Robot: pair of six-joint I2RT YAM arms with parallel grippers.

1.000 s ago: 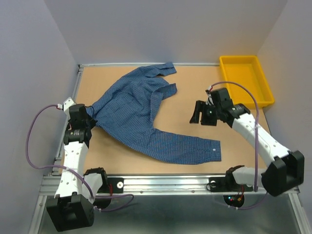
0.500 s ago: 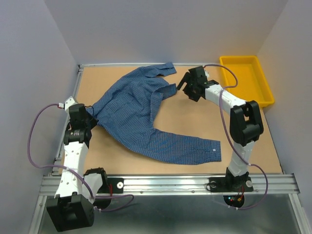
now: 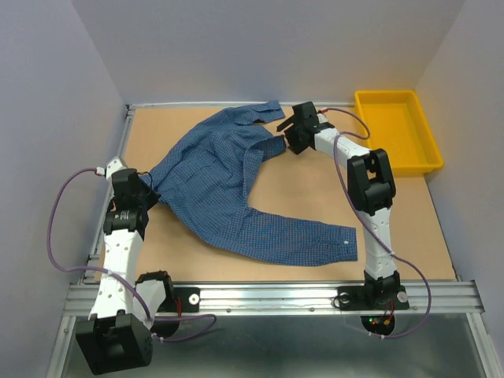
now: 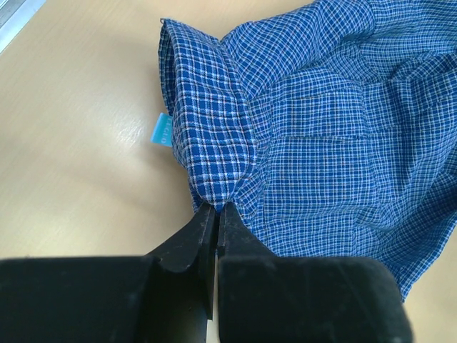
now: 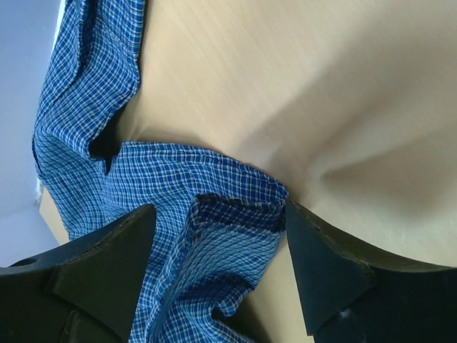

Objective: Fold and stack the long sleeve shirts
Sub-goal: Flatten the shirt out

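Observation:
A blue checked long sleeve shirt (image 3: 216,177) lies spread and rumpled on the brown table, one sleeve running to the front right with a cuff (image 3: 344,240). My left gripper (image 3: 146,185) is shut on the shirt's left edge; the left wrist view shows cloth (image 4: 214,171) pinched between the closed fingertips (image 4: 216,207). My right gripper (image 3: 289,134) is open over the shirt's far right corner; in the right wrist view that folded corner (image 5: 235,207) lies between the spread fingers (image 5: 321,264).
A yellow bin (image 3: 396,130) stands at the back right of the table. A small light blue tag (image 4: 161,130) shows beside the shirt's edge. Grey walls enclose the table's back and sides. A metal rail (image 3: 268,298) runs along the front edge.
My right arm has swung from the table's right middle to the far side, ending over the shirt's far right corner. The left gripper stays shut on the shirt.

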